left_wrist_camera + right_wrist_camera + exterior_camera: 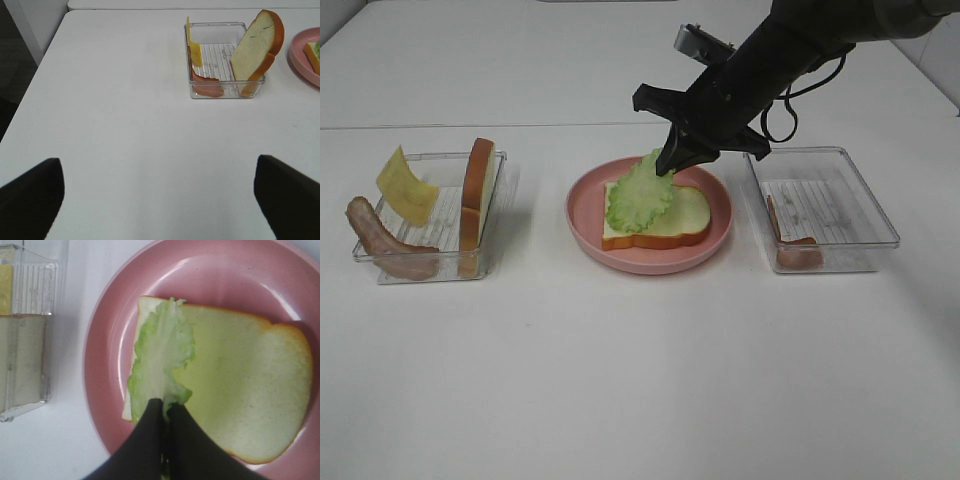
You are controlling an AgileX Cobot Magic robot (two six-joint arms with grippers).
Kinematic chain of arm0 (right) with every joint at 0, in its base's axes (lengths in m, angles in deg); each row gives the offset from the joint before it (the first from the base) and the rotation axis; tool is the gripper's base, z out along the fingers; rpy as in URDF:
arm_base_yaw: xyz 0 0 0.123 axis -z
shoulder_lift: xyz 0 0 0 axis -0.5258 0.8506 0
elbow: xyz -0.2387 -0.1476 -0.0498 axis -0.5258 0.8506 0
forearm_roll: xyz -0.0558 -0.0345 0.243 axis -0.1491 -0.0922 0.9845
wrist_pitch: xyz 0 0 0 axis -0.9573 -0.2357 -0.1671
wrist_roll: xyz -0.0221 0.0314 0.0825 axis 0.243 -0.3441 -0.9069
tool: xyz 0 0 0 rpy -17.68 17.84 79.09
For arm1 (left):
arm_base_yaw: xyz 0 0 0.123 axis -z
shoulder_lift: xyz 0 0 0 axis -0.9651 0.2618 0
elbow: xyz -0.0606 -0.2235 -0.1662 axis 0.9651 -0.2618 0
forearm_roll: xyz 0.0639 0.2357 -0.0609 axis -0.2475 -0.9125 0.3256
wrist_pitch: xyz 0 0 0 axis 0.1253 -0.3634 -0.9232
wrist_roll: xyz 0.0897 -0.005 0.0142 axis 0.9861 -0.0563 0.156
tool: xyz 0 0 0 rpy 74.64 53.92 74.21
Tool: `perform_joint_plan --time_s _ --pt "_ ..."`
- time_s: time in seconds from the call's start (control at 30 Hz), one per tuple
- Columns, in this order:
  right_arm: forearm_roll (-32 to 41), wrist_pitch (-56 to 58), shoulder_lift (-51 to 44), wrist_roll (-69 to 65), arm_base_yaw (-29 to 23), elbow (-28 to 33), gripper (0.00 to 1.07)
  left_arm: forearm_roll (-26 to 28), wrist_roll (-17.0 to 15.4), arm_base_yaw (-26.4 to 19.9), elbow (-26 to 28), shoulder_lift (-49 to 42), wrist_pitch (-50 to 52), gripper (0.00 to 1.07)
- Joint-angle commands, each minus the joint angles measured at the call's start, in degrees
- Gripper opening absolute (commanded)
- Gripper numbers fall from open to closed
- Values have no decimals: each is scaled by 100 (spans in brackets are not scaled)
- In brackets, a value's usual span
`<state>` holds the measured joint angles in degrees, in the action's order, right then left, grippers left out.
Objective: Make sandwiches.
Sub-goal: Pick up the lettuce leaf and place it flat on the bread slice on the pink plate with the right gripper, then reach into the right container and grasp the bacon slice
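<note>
A white bread slice point(672, 228) lies flat on the pink plate point(650, 266) in the middle. My right gripper point(672, 160) is shut on the edge of a green lettuce leaf point(638, 197), which hangs tilted with its lower part on the bread. The right wrist view shows the shut fingers point(150, 440) pinching the lettuce point(162, 355) over the bread point(240, 385). The second bread slice point(477, 190) stands on edge in the left tray point(430, 272), with yellow cheese point(405, 185) and bacon point(385, 240). My left gripper point(160, 200) is open and empty, well back from that tray.
A clear tray point(840, 262) to the right of the plate holds another bacon strip point(795, 247). In the left wrist view the left tray point(225, 94) holds the bread point(257, 50), cheese point(195, 50) and bacon point(207, 86). The table is white.
</note>
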<state>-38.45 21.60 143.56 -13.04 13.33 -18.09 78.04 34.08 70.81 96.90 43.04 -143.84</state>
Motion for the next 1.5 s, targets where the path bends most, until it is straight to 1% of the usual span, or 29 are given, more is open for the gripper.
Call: perform_joint_plan --time_s 0.03,0.1,0.13,0.17,0.2,0.23,0.27,0.3,0.33,0.37,0.4,0.43,0.47,0.5,0.53,0.6,0.63,0.67,0.7,0.77,0.8,0.87,0.9,0.93,1.03,1.07,1.13,1.23,1.5 --pt "-189 -29 11 -29 6 -34 0 -17 0 -23 6 -97 40 98" --pt "-189 -46 11 -29 6 -34 0 -17 0 -23 6 -97 40 98" --pt "-189 -52 11 -29 6 -34 4 -17 0 -23 6 -97 40 98" --pt "-189 -52 11 -29 6 -34 4 -17 0 -23 6 -97 40 98" --pt "-189 -52 11 -29 6 -34 10 -17 0 -23 6 -97 40 98" --pt "-189 -52 11 -29 6 -34 27 -17 0 -23 6 -97 40 98" --pt "-189 -52 11 -29 6 -34 27 -17 0 -23 6 -97 40 98" --pt "-195 -52 -6 -40 6 -34 50 -17 0 -23 6 -97 40 98" --pt "-195 -52 -6 -40 6 -34 50 -17 0 -23 6 -97 40 98" --pt "-212 -52 -17 -40 6 -34 61 -17 0 -23 6 -97 40 98" --pt "-338 -11 -29 17 6 -103 86 -17 0 -23 6 -97 40 98" --pt "-338 -11 -29 17 6 -103 86 -17 0 -23 6 -97 40 98" --pt "-430 34 -29 46 6 -172 96 -17 0 -23 6 -97 40 98" --pt "-682 189 -29 23 6 -338 99 -17 0 -23 6 -97 40 98" --pt "-682 189 -29 23 6 -338 99 -17 0 -23 6 -97 40 98" --pt "-1094 498 -29 -166 6 -659 99 -17 0 -23 6 -97 40 98" --pt "-1094 498 -29 -166 6 -659 99 -17 0 -23 6 -97 40 98" --pt "-1375 768 -29 -401 6 -882 99 -17 0 -23 6 -97 40 98" --pt "-1375 768 -29 -401 6 -882 99 -17 0 -23 6 -97 40 98" --pt "-1776 1358 -29 -693 6 -1261 99 -17 0 -23 6 -97 40 98" --pt "-1776 1358 -29 -693 6 -1261 99 -17 0 -23 6 -97 40 98" --pt "-2068 1948 -29 -762 6 -1621 99 -17 0 -23 6 -97 40 98" --pt "-2068 1948 -29 -762 6 -1621 99 -17 0 -23 6 -97 40 98" --pt "-2200 2280 -29 -773 6 -1811 99 -17 0 -23 6 -97 40 98" --pt "-2424 2750 -29 -968 6 -2011 99 -17 0 -23 6 -97 40 98" --pt "-2424 2750 -29 -968 6 -2011 99 -17 0 -23 6 -97 40 98" --pt "-2773 2842 -86 -1146 6 -1982 99 -17 0 -23 6 -97 40 98" --pt "-2836 2842 -189 -1197 6 -1902 99 -17 0 -23 6 -97 40 98" --pt "-2905 2842 -590 -1197 6 -1272 99 -17 0 -23 6 -97 40 98"
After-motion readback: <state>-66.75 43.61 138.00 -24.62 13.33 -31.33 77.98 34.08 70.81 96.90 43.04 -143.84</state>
